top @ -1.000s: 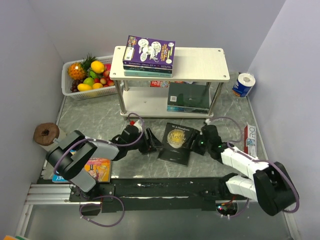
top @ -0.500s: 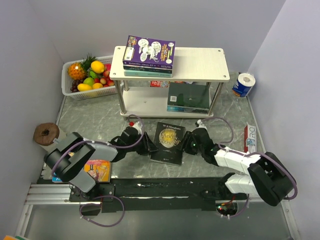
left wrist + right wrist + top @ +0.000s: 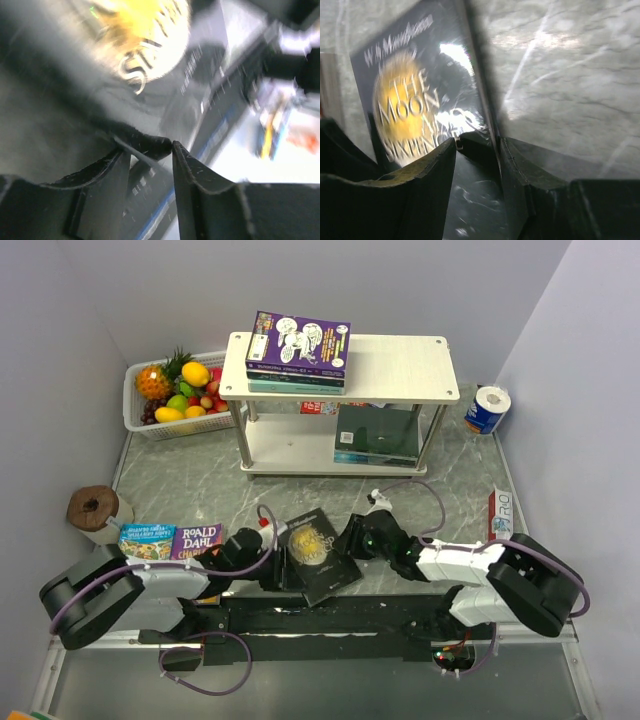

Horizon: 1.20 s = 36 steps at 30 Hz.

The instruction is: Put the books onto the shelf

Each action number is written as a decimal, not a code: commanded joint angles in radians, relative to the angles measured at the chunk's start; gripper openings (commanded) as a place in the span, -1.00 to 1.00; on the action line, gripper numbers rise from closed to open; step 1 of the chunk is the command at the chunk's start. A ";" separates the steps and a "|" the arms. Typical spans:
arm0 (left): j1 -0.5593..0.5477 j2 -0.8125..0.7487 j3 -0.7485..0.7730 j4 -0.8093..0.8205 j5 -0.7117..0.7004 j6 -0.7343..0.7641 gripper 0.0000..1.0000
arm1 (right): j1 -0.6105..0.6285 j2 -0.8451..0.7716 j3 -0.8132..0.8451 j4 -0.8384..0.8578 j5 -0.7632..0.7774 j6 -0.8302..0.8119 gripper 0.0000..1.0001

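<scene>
Dragging black book (image 3: 318,552) back fr shelf (image 3: 400,365) twd near counter (image 3: 180,490) edge, L pincer (image 3: 272,566) & R pincer (image 3: 352,540) now part open at its opp edges, so grip looks next.

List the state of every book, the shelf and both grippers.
Black book: tilted, not yet gripped.
Left gripper: jaws part open at the black book.
Right gripper: jaws closing on the black book.
Purple book: flat atop the stack on the shelf.
Dark green book: flat on the lower board.
Roald Dahl book: flat on the table, unshelved.
</scene>
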 commanded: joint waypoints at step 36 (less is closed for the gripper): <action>-0.032 -0.298 -0.234 0.399 -0.393 -0.329 -0.94 | 0.315 -0.030 -0.057 -0.165 -0.326 0.131 -0.05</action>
